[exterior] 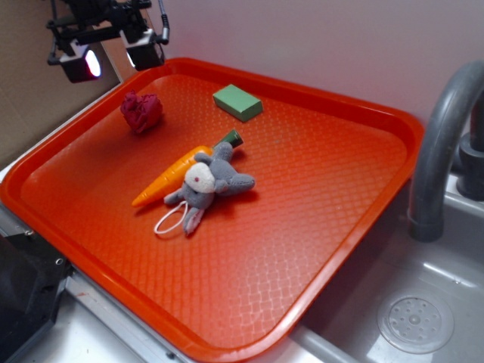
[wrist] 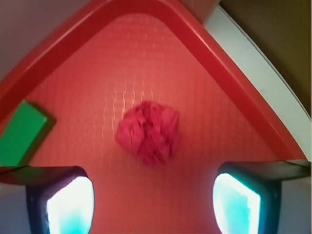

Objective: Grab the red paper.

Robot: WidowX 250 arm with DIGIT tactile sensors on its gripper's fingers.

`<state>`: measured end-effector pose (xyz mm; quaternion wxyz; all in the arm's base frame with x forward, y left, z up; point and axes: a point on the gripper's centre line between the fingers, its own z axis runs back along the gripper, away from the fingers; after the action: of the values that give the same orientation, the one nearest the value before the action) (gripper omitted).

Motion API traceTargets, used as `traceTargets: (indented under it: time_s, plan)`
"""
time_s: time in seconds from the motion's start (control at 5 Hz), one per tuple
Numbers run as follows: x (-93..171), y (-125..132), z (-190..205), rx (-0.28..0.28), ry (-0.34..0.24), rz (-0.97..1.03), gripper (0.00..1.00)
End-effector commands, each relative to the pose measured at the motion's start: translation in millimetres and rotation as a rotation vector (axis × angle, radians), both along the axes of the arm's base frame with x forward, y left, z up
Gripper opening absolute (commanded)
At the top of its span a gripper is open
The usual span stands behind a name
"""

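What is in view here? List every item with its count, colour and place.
red paper: one, dark crimson wad, far left part of the tray
green block: one, green, far side of the tray
toy carrot: one, orange with green top, tray middle
plush animal: one, grey and white, against the carrot
tray: one, orange-red, beside the sink
faucet: one, grey, right edge
sink: one, grey, lower right
tool: one, black, open, above the tray's far left corner

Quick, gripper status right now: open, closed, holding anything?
Gripper: open and empty, raised over the tray's far corner; the red paper lies on the tray ahead of the fingers, ungrasped.
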<state>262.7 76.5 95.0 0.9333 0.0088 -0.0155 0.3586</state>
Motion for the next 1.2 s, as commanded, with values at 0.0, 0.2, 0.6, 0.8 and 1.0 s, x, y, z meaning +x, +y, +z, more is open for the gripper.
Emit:
traceTargets:
  time_s: [0.0,0.2,0.6,0.8,1.0]
  plan:
    - [10.5,13.7,-24.0,-0.019,-0.027,-0.010,1.00]
    - [12.4,8.9,-46.3,-0.052,0.018,-0.044,1.00]
    - [9.5,2.5,-72.9,-0.033,0.100,-0.054,1.00]
    - [6.7,4.5,-76.3,-0.021,0.112,-0.057,0.00]
    - [6.0,-0.7,-57.0,0.009,0.103,-0.075,0.00]
